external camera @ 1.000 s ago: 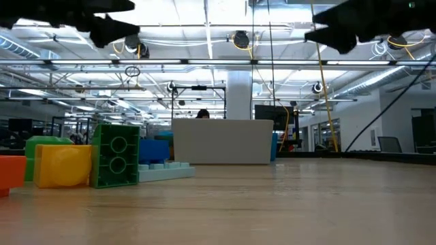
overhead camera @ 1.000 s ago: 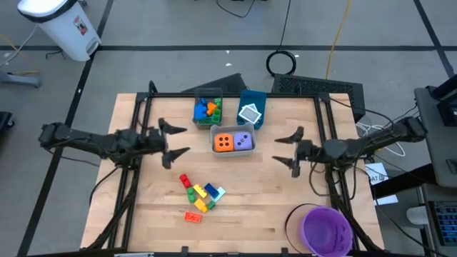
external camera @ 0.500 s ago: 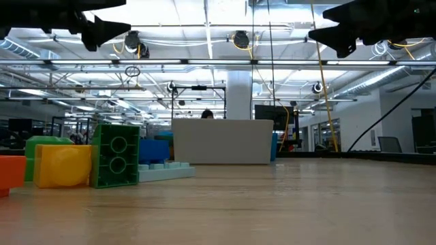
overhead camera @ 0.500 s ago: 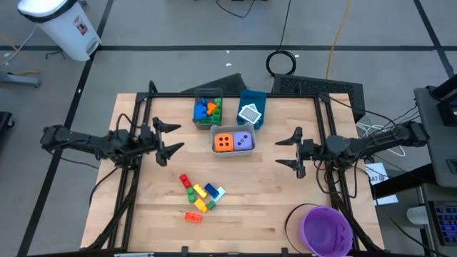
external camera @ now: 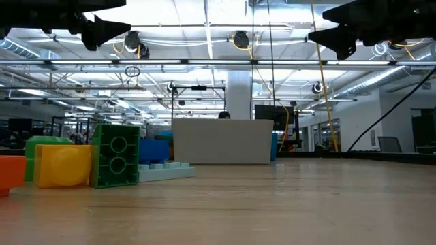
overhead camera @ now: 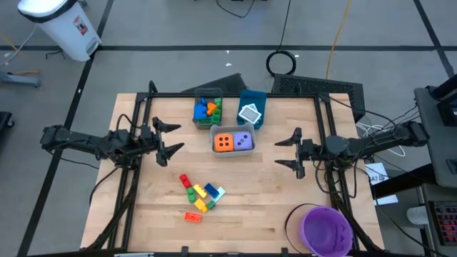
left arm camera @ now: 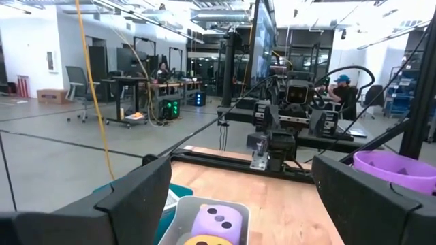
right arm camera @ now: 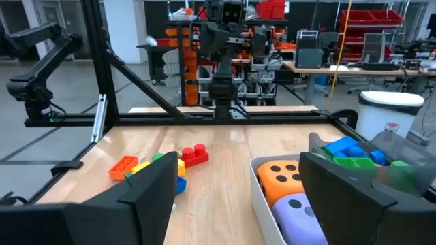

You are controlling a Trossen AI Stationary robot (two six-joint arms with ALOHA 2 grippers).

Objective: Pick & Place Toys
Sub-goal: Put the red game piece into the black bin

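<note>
Looks roughly half done to me. The 2 dice (overhead camera: 233, 141), 1 orange and 1 purple, sit in a grey bin (overhead camera: 233, 150), a tile (overhead camera: 249, 113) is in the blue bin (overhead camera: 252, 105), and some bricks fill another bin (overhead camera: 208, 111). A loose pile of about 7 bricks (overhead camera: 199, 197) is left on the desk (overhead camera: 257, 193). Left claw (overhead camera: 166, 135) and right claw (overhead camera: 288, 150) both hang empty, fingers apart, at opposite sides.
</note>
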